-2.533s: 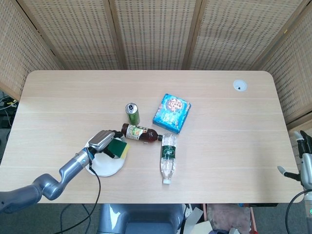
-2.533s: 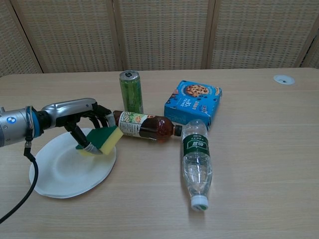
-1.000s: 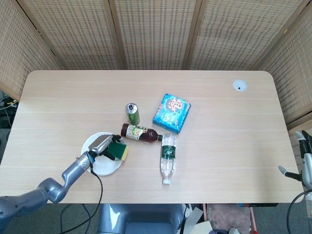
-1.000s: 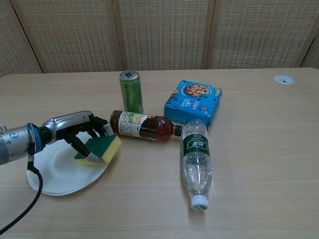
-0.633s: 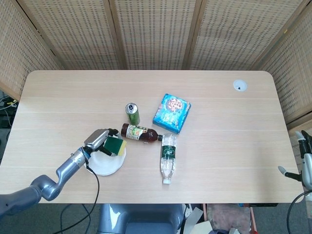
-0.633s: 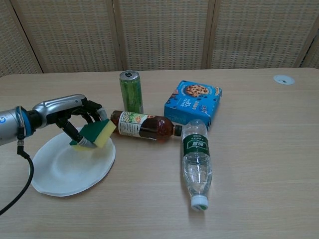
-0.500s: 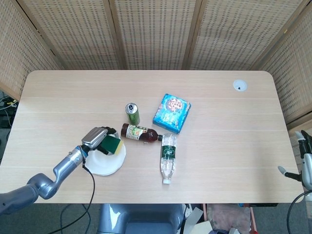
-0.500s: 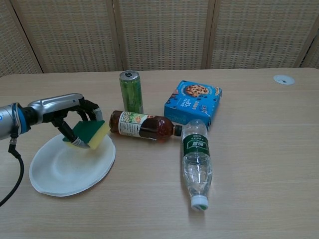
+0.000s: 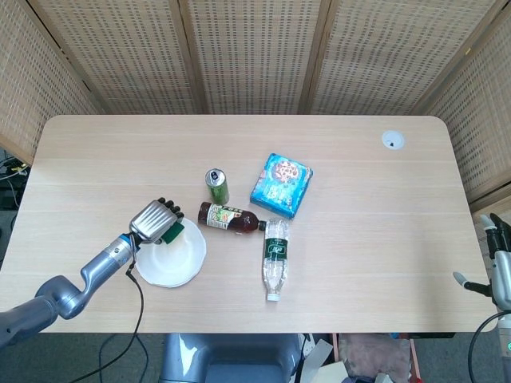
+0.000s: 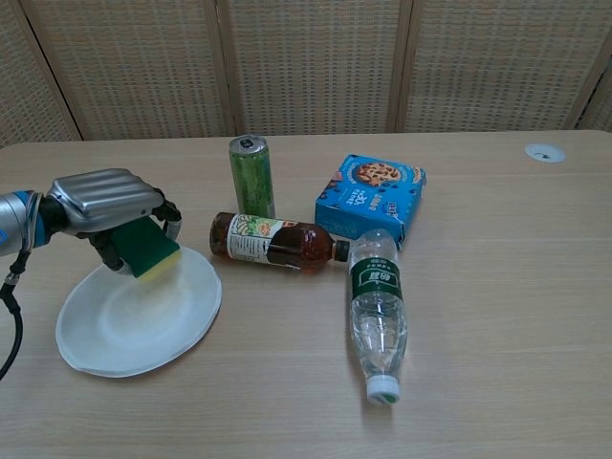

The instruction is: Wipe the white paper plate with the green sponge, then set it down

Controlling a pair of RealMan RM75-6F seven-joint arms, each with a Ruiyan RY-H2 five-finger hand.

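The white paper plate [image 9: 174, 263] [image 10: 134, 320] lies on the table at the front left. My left hand [image 9: 152, 220] [image 10: 105, 208] grips the green sponge [image 10: 148, 246] [image 9: 172, 232], which has a yellow underside, over the plate's far left rim. Whether the sponge touches the plate I cannot tell. My right hand [image 9: 501, 259] shows only at the right edge of the head view, off the table, holding nothing, with its fingers partly cut off.
A brown bottle [image 10: 273, 241] lies on its side just right of the plate, with a green can [image 10: 251, 176] behind it. A clear water bottle [image 10: 379, 311] lies further right, beside a blue cookie box [image 10: 371, 198].
My left hand with the sponge has swept from the plate's right side to its far left rim, turning knuckles-up. The plate shifted slightly. The right hand stayed still.
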